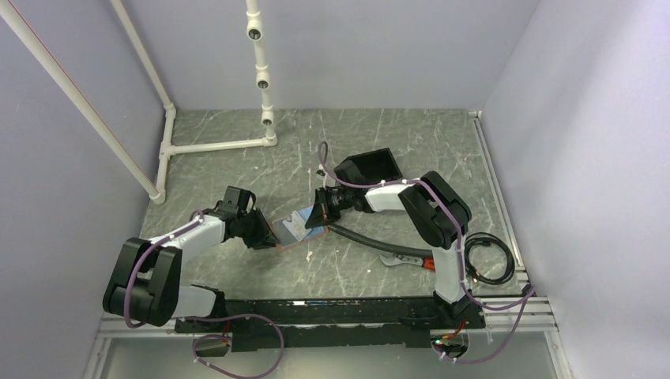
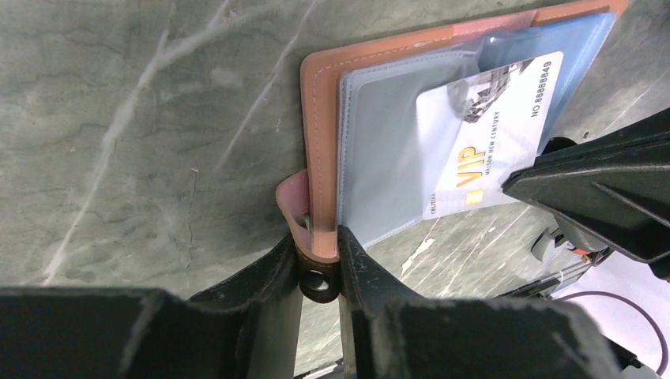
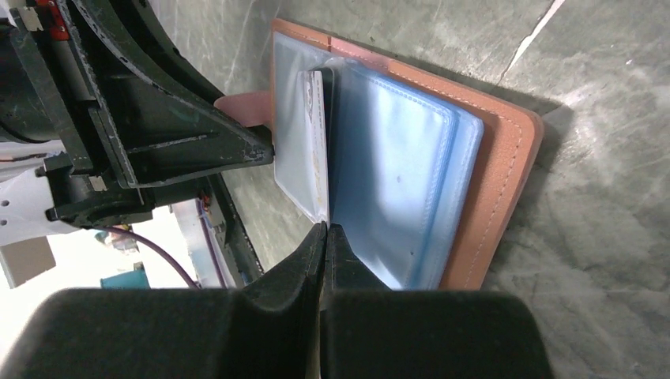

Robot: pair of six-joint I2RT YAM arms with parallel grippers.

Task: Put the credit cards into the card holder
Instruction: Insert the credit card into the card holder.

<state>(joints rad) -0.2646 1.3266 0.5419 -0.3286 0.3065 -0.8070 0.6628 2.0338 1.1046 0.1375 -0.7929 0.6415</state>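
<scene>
The card holder is a tan leather wallet lying open on the table, with clear plastic sleeves showing inside. My left gripper is part open around its near edge, by the strap tab. My right gripper is shut on a light card printed "VIP", and one corner of the card sits inside a clear sleeve. In the right wrist view the card shows edge-on between sleeves of the holder. In the top view the holder lies between the left gripper and the right gripper. No other cards show.
A black box stands behind the right gripper. A black hose and an orange-handled tool lie to the right of the holder. A coiled cable lies at the right. A white pipe frame stands at the back left.
</scene>
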